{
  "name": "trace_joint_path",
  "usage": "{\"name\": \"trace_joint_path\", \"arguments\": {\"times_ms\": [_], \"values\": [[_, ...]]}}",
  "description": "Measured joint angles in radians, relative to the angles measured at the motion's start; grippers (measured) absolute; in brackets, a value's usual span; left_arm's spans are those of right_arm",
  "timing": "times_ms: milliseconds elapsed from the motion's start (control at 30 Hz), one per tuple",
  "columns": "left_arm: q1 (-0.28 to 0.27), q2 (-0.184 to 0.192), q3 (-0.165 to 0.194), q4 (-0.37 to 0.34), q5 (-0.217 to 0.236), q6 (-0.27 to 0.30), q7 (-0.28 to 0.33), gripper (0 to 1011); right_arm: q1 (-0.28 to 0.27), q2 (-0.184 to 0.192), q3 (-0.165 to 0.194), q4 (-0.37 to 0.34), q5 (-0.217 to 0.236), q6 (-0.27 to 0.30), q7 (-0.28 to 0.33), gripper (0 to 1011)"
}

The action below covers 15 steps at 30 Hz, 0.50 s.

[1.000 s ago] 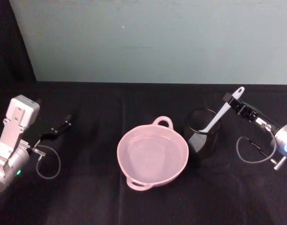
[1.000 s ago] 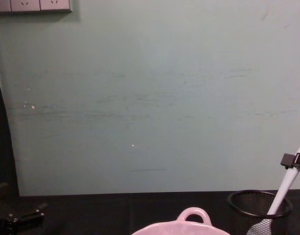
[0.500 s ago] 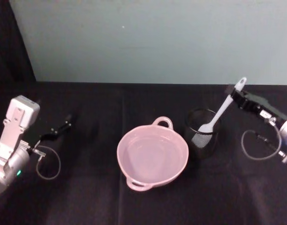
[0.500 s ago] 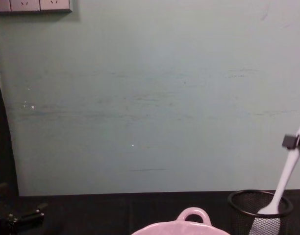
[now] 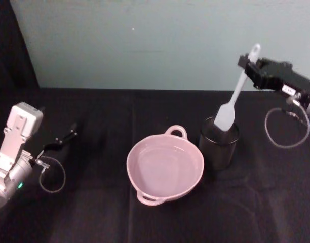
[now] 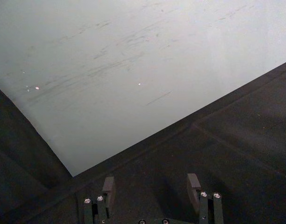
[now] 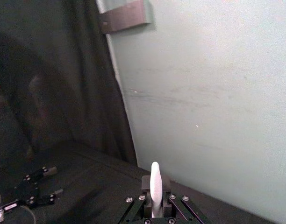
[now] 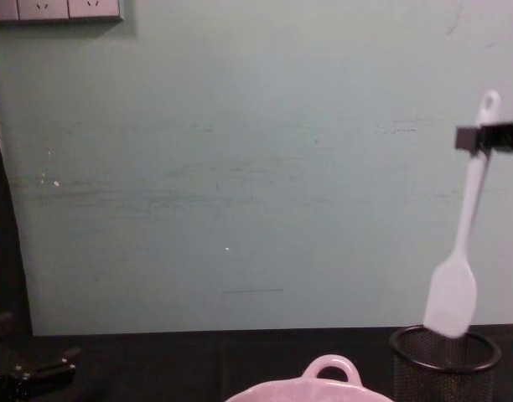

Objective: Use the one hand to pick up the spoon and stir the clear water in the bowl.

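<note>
Lifting step: right end effector [image 5: 246, 65], clenched on the spoon [image 5: 236, 93] near its handle tip, holds it upright, head about level with the wire-mesh cup's [image 5: 219, 148] rim; next, I judge, clear the rim, carry it left over the pink bowl [image 5: 129, 162], lower into the water; left end effector [image 5: 64, 137] sits parked far left, released

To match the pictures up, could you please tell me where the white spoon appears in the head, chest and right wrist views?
Head view: spoon upper right, head over the mesh cup.
Chest view: spoon at right edge, nearly upright over the cup.
Right wrist view: spoon handle tip pokes out of the right claw.
Shared landmark: the right claw clamping the handle.
</note>
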Motion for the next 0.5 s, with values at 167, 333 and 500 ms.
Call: {"name": "trace_joint_path", "arguments": {"times_ms": [167, 333, 500], "values": [[0.000, 0.000, 0.000, 0.000, 0.000, 0.000, 0.000, 1005, 0.065, -0.002, -0.040, -0.028, -0.052, 0.039, 0.021, 118], [0.000, 0.000, 0.000, 0.000, 0.000, 0.000, 0.000, 1005, 0.122, -0.025, -0.090, -0.031, -0.092, 0.068, 0.049, 118], [0.000, 0.000, 0.000, 0.000, 0.000, 0.000, 0.000, 1005, 0.168, -0.064, -0.147, -0.011, -0.131, 0.077, 0.089, 118]]}}
